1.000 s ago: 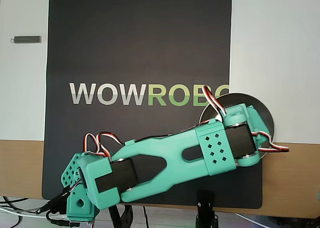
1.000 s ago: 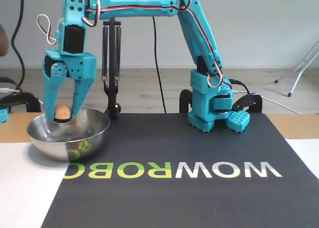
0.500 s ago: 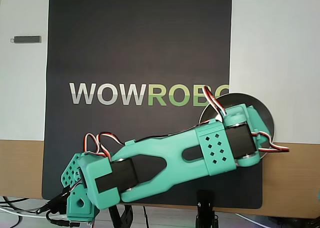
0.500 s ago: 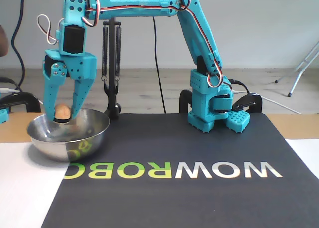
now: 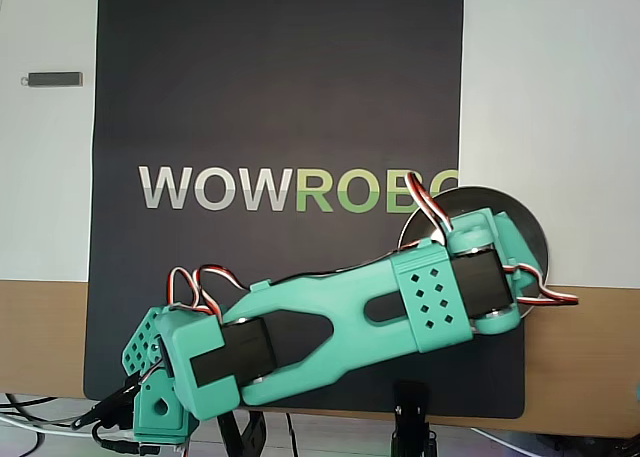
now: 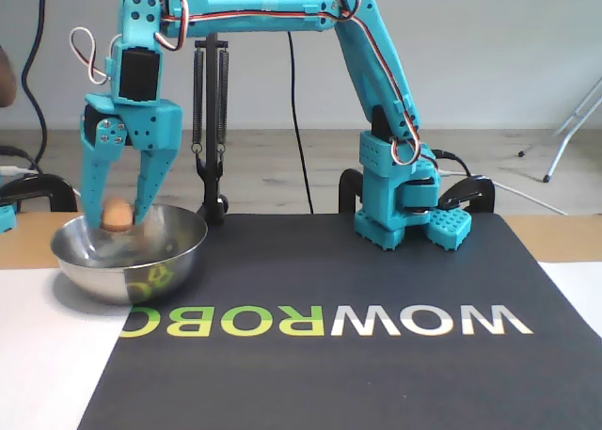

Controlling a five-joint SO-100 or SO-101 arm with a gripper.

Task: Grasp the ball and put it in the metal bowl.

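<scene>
Only text we can make out is the big WOWROBO logo on the black mat (image 5: 280, 97), WOW in white and ROBO in green. In the overhead view the white sheet cuts off the last letter; in the fixed view we see it upside down across the middle of the mat.

Peach-orange ball (image 6: 116, 214); shiny silver bowl (image 6: 129, 257); teal arm (image 6: 372, 63); black mat (image 5: 280, 97).

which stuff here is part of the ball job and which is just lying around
Part of the job:
- ball, between the jaws over the bowl
- bowl
- gripper

Just lying about:
- mat with the logo
- dark bar on the white sheet
- spring stand behind the bowl
- cables
</scene>
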